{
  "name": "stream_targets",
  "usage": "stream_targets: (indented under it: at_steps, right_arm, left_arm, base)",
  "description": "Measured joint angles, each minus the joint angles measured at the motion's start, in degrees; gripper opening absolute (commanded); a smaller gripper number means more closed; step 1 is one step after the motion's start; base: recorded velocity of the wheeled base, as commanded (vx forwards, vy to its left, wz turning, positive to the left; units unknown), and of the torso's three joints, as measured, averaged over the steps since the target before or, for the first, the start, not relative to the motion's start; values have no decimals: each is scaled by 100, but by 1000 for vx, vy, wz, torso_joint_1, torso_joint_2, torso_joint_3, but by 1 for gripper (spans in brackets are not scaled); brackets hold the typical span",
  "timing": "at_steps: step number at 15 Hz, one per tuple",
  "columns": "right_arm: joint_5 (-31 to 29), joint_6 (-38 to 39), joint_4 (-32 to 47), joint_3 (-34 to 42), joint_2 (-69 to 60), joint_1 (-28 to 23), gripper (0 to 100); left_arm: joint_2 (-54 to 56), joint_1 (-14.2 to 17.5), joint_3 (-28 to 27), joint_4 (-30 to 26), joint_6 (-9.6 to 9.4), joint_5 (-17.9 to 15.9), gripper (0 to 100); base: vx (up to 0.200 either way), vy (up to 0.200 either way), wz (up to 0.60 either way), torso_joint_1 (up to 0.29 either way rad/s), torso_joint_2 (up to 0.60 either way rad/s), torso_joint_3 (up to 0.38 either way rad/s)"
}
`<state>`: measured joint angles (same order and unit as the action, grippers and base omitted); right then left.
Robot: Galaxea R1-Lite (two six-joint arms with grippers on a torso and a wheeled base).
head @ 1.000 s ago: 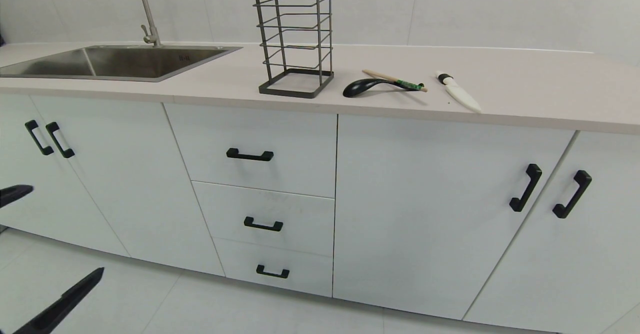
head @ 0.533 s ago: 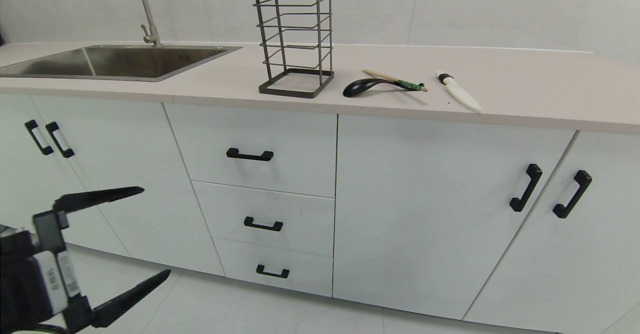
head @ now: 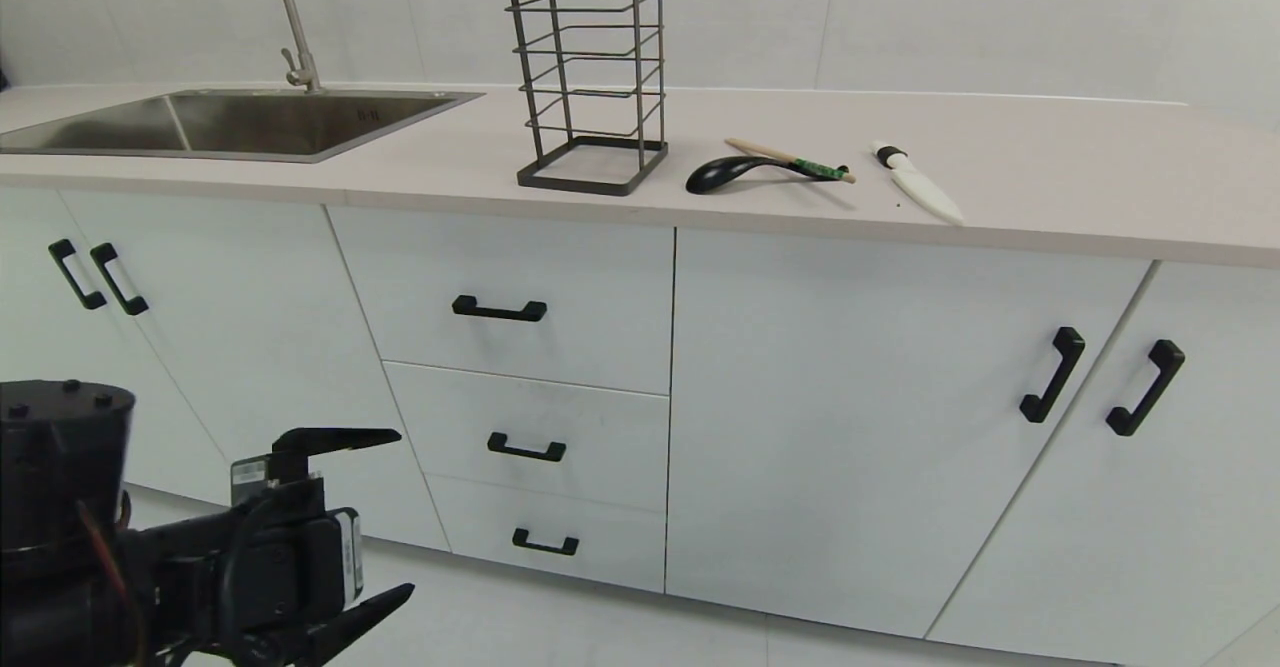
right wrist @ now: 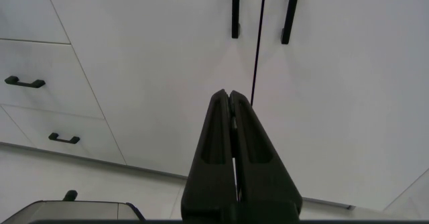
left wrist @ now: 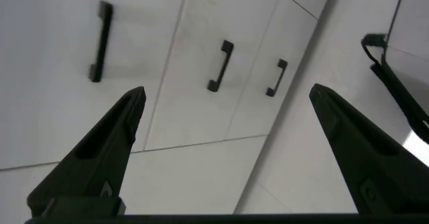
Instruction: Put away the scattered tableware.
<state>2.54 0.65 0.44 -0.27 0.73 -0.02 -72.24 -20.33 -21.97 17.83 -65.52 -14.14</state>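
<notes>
On the countertop (head: 1050, 177), right of a tall black wire rack (head: 590, 67), lie a black spoon (head: 722, 173), a pair of wooden chopsticks (head: 790, 160) resting across its handle, and a white knife (head: 918, 184) with a black band. My left gripper (head: 405, 513) hangs low at the front left, well below the counter and facing the drawers, with its fingers wide open and nothing between them; the left wrist view shows that gripper (left wrist: 226, 93) too. In the right wrist view my right gripper (right wrist: 229, 96) is shut on nothing, pointing at the white cabinet doors.
A steel sink (head: 240, 122) with a faucet (head: 285, 12) is set in the counter's left end. Below the counter are three drawers with black handles (head: 499, 309), flanked by cabinet doors with handles (head: 1050, 374). The floor is pale tile.
My left arm has swung in from the lower left edge toward the drawers, turning so more of its wrist shows. Its fingers stay open. The tableware has not moved.
</notes>
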Motion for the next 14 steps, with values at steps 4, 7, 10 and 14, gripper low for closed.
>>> stream_targets:
  at_steps: [4,7,10,14]
  right_arm:
    - [0,0,0,0,0,2,0]
    - [0,0,0,0,4,0,0]
    - [0,-2,0,0,4,2,0]
    - [0,0,0,0,4,2,0]
  left_arm:
    - [-837,-59,-18,184,-418,60,100]
    - [-1632,-63,-40,898,-613,62,100]
    - [-2444,-24,-52,1785,-627,76,100]
    - [-3449,30,-85,2734,-580,79,100]
  base:
    - [0,0,0,0,0,0]
    - [0,0,0,0,0,0]
    - [0,0,0,0,0,0]
    - [0,0,0,0,0,0]
